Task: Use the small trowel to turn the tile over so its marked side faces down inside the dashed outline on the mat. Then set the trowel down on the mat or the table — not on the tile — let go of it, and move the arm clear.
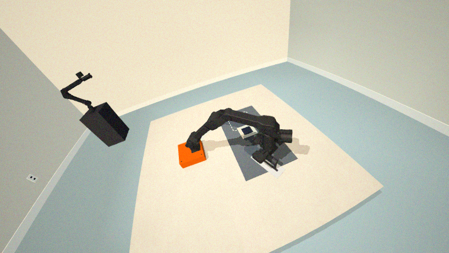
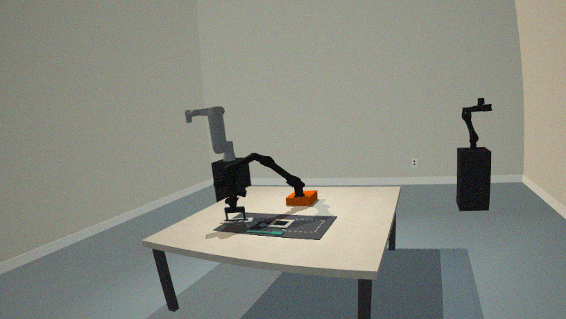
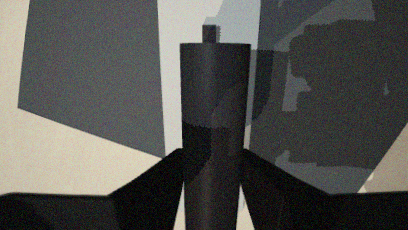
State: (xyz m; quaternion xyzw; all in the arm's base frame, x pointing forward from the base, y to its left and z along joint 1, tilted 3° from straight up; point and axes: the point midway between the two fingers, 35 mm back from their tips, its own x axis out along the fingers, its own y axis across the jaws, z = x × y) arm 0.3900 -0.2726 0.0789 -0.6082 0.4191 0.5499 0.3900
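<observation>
My gripper (image 1: 275,165) (image 2: 236,220) (image 3: 211,155) is shut on the dark round handle (image 3: 215,85) of the trowel, low over a white strip (image 1: 278,173) (image 3: 172,30) at one end of the mat. A fingertip presses each side of the handle. A thin stub shows at the handle's far end; I cannot make out the blade clearly. The cream tile (image 1: 247,130) (image 2: 281,222) lies on the grey mat (image 1: 246,169) (image 2: 324,231) (image 3: 90,65), its dark square mark facing up. It sits at the near edge of the dashed outline (image 2: 320,226), on the gripper's side.
A teal bar (image 2: 273,232) lies along the mat's edge, beside the tile. The orange base (image 1: 191,155) (image 2: 302,198) carries the arm, which arches over the mat and hides part of it in the top view. Other arms on dark pedestals (image 1: 105,124) (image 2: 473,180) stand off the table.
</observation>
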